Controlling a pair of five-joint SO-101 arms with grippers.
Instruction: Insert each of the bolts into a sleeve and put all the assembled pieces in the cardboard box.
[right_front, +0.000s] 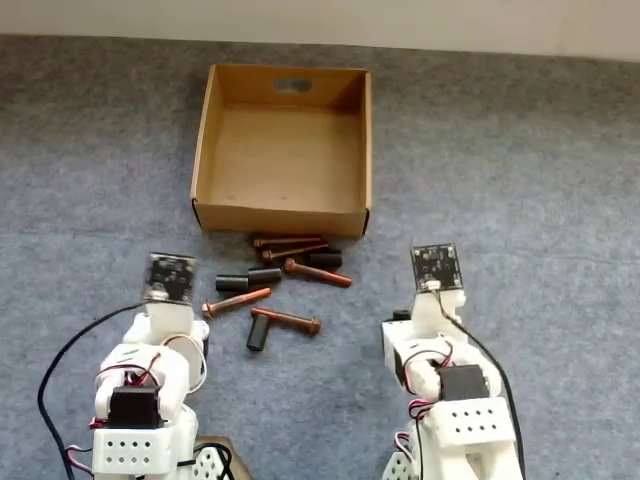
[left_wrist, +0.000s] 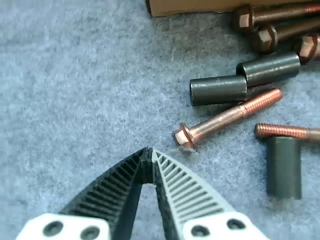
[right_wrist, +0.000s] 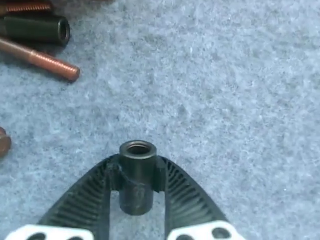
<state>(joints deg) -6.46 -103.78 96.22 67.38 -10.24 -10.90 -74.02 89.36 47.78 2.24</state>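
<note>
- the left hand (left_wrist: 148, 152) is closed, tips touching, with nothing in it. it hangs over bare desk (left_wrist: 75, 75), near the head of one bolt (left_wrist: 227, 117).
- this bolt lies flat and a little apart from the others, so i think it is the easy one to take. the hand should open, grip the shank close to the head, and leave the threaded end free.
- more bolts (right_front: 290, 243) and loose sleeves (right_front: 232, 283) lie between the two arms, just before the box (right_front: 283, 216), which has no piece in it yet.
- the right hand (right_wrist: 136, 167) holds one sleeve (right_wrist: 136, 180) by its sides, with the open bore toward the wrist camera.
- to join them well, thread and bore should be on one line before any push. a tilted bolt could catch on the rim or turn the sleeve in the grip.
- the desk has a grey, fibrous cover like felt, which probably stops the parts from rolling. behind the box a pale strip (right_front: 400, 20) runs along the far edge.
</note>
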